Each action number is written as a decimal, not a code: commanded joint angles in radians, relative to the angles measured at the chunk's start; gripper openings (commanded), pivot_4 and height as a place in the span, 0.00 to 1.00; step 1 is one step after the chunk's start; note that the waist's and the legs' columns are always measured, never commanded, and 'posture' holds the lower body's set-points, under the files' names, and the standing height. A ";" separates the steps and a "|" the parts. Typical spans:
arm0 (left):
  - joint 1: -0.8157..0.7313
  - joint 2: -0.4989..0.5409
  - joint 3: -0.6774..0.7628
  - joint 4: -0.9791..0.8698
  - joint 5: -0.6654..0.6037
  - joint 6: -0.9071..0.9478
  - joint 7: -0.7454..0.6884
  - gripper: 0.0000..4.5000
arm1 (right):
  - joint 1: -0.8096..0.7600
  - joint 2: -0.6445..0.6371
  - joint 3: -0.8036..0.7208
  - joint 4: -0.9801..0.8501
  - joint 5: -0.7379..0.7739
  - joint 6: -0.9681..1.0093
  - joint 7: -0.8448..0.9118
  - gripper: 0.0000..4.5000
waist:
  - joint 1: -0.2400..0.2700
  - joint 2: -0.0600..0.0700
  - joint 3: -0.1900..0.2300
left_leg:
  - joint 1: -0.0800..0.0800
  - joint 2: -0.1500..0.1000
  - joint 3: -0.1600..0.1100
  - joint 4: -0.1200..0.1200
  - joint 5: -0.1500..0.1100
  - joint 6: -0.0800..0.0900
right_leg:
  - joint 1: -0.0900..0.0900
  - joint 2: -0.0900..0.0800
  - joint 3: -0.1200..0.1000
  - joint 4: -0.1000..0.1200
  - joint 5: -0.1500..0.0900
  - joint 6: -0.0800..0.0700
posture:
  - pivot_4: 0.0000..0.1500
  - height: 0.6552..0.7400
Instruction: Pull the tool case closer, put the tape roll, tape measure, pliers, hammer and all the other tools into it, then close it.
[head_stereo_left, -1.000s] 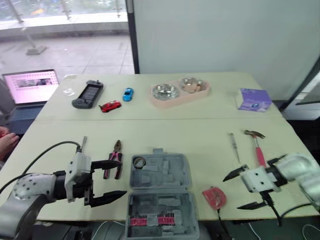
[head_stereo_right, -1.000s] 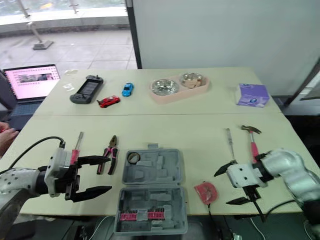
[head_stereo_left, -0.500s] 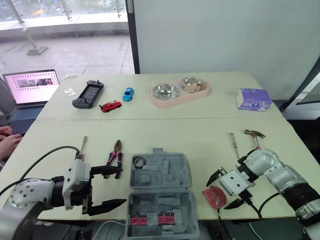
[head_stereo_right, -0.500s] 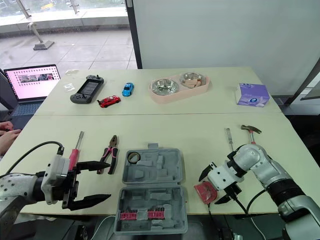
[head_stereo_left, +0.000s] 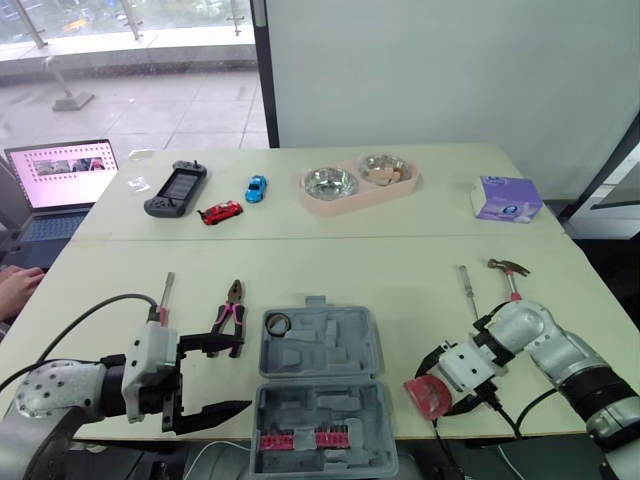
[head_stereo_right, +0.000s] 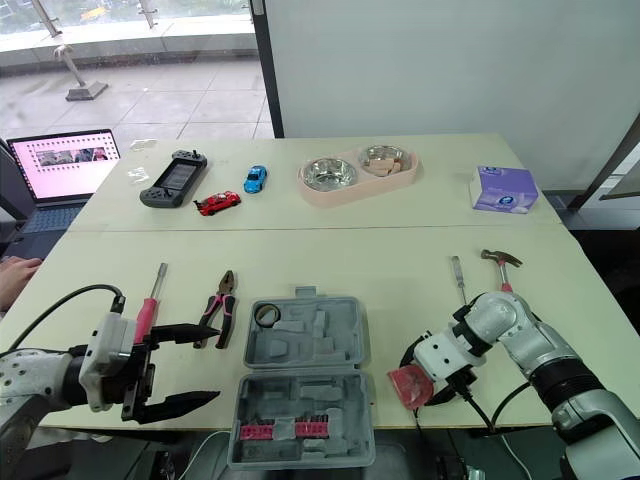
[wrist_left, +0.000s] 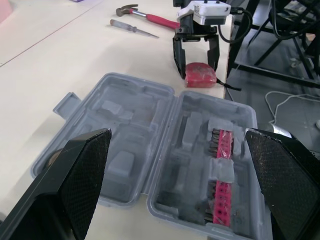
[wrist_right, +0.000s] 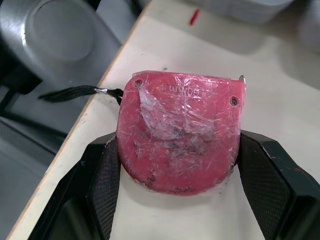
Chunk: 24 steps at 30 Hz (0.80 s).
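Over on the left, the left gripper (head_stereo_left: 240, 372) hangs with its jaws spread wide and empty, just beside the open grey plastic tool case (head_stereo_left: 320, 390), with the pink-handled pliers (head_stereo_left: 230, 315) lying near it on the pale desk (head_stereo_left: 380, 260). Across to the right, the right gripper (wrist_left: 197, 70) has its jaws pressed against both flanks of the red tape measure (wrist_right: 180, 130), which sits flat on the desk right at the front edge. Here's the danger: that casing looks slick under crinkled film, so a loose pinch could let it squirt out and drop off the edge. Its black strap (wrist_right: 70, 92) trails over the side and might snag. Now the case: its far half holds a dark tape roll (head_stereo_left: 277, 323) in the left corner, its near half a row of red bits (head_stereo_left: 318, 439), and the other pockets are empty.
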 joint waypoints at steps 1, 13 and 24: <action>-0.007 0.007 0.041 0.023 0.009 -0.024 0.006 1.00 | 0.007 -0.056 -0.076 -0.202 0.121 0.308 0.005 0.64 | 0.001 0.001 0.000 | 0.000 0.000 0.000 0.000 0.000 0.000 | 0.000 0.000 0.000 0.000 0.000 0.000 | 1.00 0.81; -0.054 -0.003 0.015 0.104 0.037 -0.055 0.013 1.00 | -0.232 0.064 0.075 -0.747 0.001 1.214 -0.324 0.64 | 0.005 0.000 -0.001 | -0.007 0.000 -0.001 0.000 0.000 0.000 | -0.006 0.000 -0.001 0.000 0.000 0.000 | 1.00 0.81; -0.078 -0.003 -0.005 0.107 0.040 -0.057 0.017 1.00 | -0.427 0.163 0.363 -0.616 -0.162 1.276 -0.360 0.64 | 0.001 0.000 -0.001 | -0.019 -0.001 -0.001 0.002 0.002 -0.004 | -0.020 0.000 -0.001 0.001 0.006 0.001 | 1.00 0.81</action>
